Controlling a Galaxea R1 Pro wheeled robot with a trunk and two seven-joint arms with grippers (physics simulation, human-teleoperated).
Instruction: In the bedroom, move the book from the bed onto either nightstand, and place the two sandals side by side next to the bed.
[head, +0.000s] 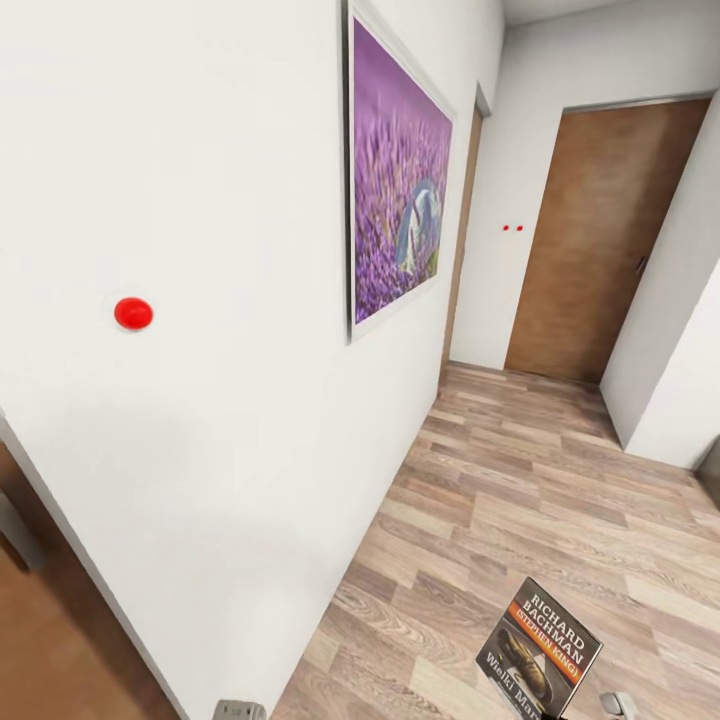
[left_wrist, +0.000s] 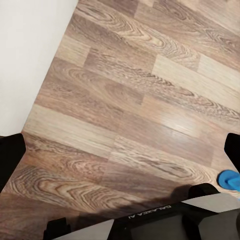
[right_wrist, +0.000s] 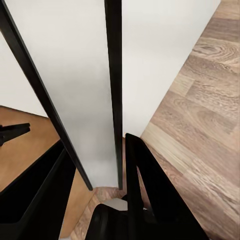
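Right gripper (right_wrist: 120, 165) clamps the book's (head: 540, 655) thin edge — left gripper's (left_wrist: 120, 150) black fingertips spread wide.

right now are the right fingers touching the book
Touching: the right wrist view shows the book edge-on, clamped between the fingers, no gap visible.

Wood-plank floor (left_wrist: 135, 100) beside a white wall (left_wrist: 30, 55); blue sandal (left_wrist: 230, 179) at the edge

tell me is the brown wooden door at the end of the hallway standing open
No, the brown wooden door sits shut, flush in its frame at the far end of the wood-plank floor.
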